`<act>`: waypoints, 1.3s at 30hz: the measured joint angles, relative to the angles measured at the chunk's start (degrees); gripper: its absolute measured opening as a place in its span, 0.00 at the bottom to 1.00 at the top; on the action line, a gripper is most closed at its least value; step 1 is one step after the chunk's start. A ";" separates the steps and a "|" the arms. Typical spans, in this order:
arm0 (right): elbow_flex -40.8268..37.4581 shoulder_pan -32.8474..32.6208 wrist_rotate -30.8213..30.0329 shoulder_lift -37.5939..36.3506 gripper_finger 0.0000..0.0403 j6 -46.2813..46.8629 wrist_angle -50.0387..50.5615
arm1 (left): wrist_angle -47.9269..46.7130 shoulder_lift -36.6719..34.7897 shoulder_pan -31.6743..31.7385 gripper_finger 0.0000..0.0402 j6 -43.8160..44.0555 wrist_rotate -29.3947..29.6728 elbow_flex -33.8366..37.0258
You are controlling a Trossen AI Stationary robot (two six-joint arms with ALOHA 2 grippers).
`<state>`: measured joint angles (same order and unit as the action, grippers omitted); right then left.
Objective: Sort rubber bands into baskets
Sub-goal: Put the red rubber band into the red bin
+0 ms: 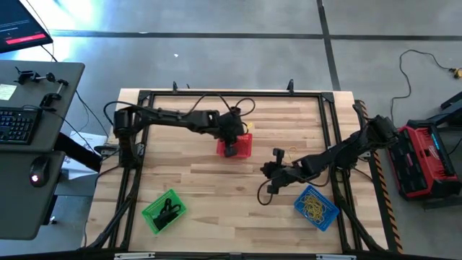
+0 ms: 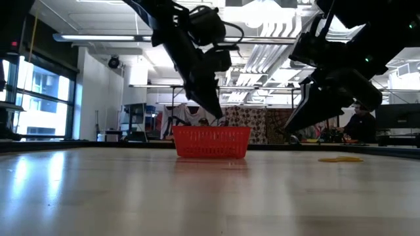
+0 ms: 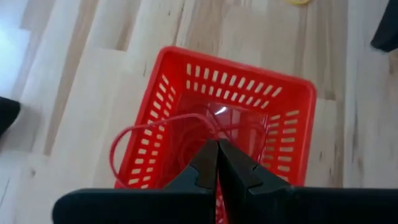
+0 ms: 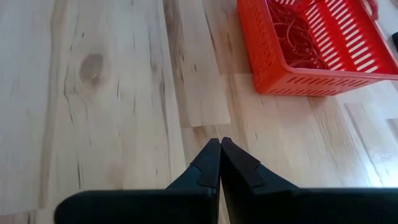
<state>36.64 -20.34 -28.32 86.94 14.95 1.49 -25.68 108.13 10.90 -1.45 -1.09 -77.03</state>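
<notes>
The red basket [image 1: 244,144] stands at the table's middle, toward the far edge, with several reddish rubber bands [image 4: 297,31] in it. My left gripper [image 3: 217,142] hovers above it, shut on one thin reddish rubber band [image 3: 122,138]. My right gripper [image 4: 219,140] is shut and holds nothing. It hangs over bare wood to the right of the red basket [image 4: 311,79]. The green basket [image 1: 164,211] holds black bands at the near left. The blue basket [image 1: 316,207] holds yellow bands at the near right. A loose yellow band [image 2: 340,158] lies flat on the table. My left gripper pinches the reddish band between its two fingertips at one spot of the loop [image 3: 213,129], slanting down from above. The rest of the loop [image 3: 115,158] spreads out slack past the basket's wall. I cannot tell whether it touches the basket.
Bare wood lies between the three baskets and under my right gripper. A black frame [image 1: 216,94] runs along the table's edges. A desk with a keyboard [image 1: 18,123] stands off the left side, and a red case [image 1: 426,155] off the right.
</notes>
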 joint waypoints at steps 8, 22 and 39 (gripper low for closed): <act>0.00 0.00 0.17 0.00 0.00 0.01 -0.93 | 1.58 2.95 0.04 0.00 -0.73 -1.44 0.00; 0.00 0.00 1.84 0.00 0.00 0.01 -0.89 | 0.19 2.78 -4.80 0.00 -3.46 -1.10 0.02; 0.00 0.00 2.09 0.00 0.00 0.45 -0.90 | 1.36 2.67 -1.63 0.14 -3.31 1.78 0.02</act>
<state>36.64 -20.34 -26.23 86.94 15.40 0.59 -24.32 110.80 9.27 -4.76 0.69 -77.01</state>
